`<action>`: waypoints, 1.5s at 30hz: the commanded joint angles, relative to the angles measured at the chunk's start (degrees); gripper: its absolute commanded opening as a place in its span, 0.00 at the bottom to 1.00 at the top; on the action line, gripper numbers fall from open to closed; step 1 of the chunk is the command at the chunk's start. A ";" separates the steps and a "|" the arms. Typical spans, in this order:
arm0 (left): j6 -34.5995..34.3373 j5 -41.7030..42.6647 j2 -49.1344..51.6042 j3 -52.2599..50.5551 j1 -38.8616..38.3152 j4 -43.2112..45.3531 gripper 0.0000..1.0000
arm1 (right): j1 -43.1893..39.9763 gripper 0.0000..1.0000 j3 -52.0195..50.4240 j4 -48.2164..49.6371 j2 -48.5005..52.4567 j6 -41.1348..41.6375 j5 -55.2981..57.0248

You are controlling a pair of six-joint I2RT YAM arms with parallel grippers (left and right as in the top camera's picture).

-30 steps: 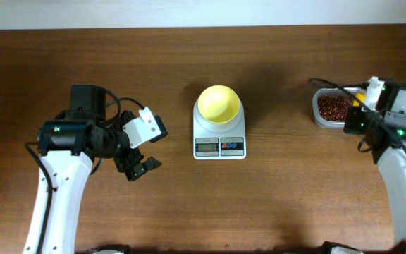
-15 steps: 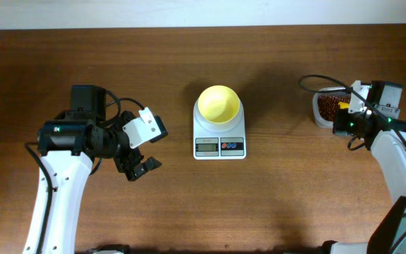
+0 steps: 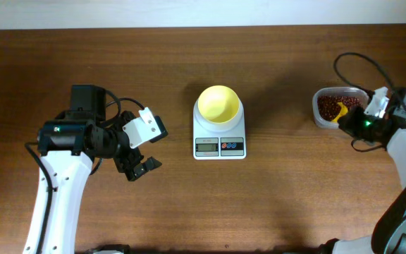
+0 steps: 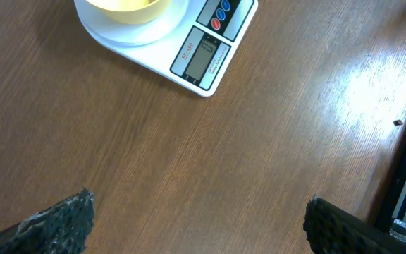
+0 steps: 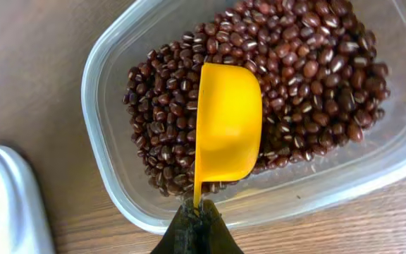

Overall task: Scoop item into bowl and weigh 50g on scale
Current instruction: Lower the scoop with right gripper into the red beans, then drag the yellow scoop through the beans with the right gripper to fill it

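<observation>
Overhead view: the white scale (image 3: 219,138) sits at the middle of the brown wooden table (image 3: 273,204). The pale-yellow bowl (image 3: 219,104) stands on its platform, and the bowl looks bare inside. At the right edge of the frame lies a clear plastic tub (image 3: 321,121) holding the red-brown beans (image 3: 327,106). A yellow scoop (image 3: 342,111) reaches into the tub from the right gripper (image 3: 358,123), which sits just beside the tub's lower right rim. The left gripper (image 3: 140,168) hangs over bare wood at the left of the frame, well apart from the scale, with its fingers spread wide.

Left wrist view: the scale (image 4: 162,55) fills the top of the frame with its grey display (image 4: 201,55) and coloured buttons (image 4: 220,13) turned toward the camera. The bowl (image 4: 127,6) is cut off by the top edge. The two dark fingertips (image 4: 62,222) show in the bottom corners, far apart, with nothing between them but table.

Right wrist view: the tub (image 5: 111,187) runs across the frame, and the beans (image 5: 309,77) cover its floor. The scoop (image 5: 228,123) lies with its cup over the beans at the centre. No beans show on its yellow surface. Its thin handle runs down into the right gripper (image 5: 197,224) at the bottom edge, whose jaws are pinched tight on it. A corner of the scale (image 5: 5,204) shows at lower left.
</observation>
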 commanded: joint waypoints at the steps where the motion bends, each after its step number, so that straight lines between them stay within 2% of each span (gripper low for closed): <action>1: 0.50 1.01 -0.24 -0.35 0.28 0.04 0.99 | -1.27 0.04 -0.26 -1.73 2.60 3.80 -6.69; 7: 0.50 1.01 -0.24 -0.35 0.28 0.04 0.99 | -2.05 0.04 -0.28 -1.55 6.69 3.87 -9.44; 11: 0.50 1.01 -0.24 -0.35 0.28 0.04 0.99 | -6.54 0.04 -0.28 -1.62 6.69 4.37 -14.03; 14: 0.50 1.03 -0.24 -0.35 0.28 0.04 0.99 | -9.05 0.04 -0.28 -1.57 6.69 1.79 -19.12; 20: 0.50 1.01 -0.24 -0.35 0.28 0.04 0.99 | -11.23 0.04 -0.28 -1.05 6.67 1.57 -19.82; 23: 0.50 1.01 -0.24 -0.35 0.28 0.04 0.99 | -12.79 0.04 -0.26 -0.17 6.67 -0.92 -26.86; 35: 0.50 1.01 -0.24 -0.35 0.28 0.04 0.99 | -12.83 0.04 -0.24 0.87 6.62 -0.76 -27.02; 39: 0.50 1.01 -0.24 -0.35 0.28 0.04 0.99 | -12.83 0.04 -0.24 0.94 6.62 2.25 -26.86; 41: 0.50 1.01 -0.24 -0.35 0.28 0.04 0.99 | -12.83 0.04 -0.24 0.72 6.40 2.25 -33.24; 45: 0.50 1.01 -0.24 -0.35 0.28 0.04 0.99 | -14.01 0.04 -0.20 2.14 6.36 2.25 -29.31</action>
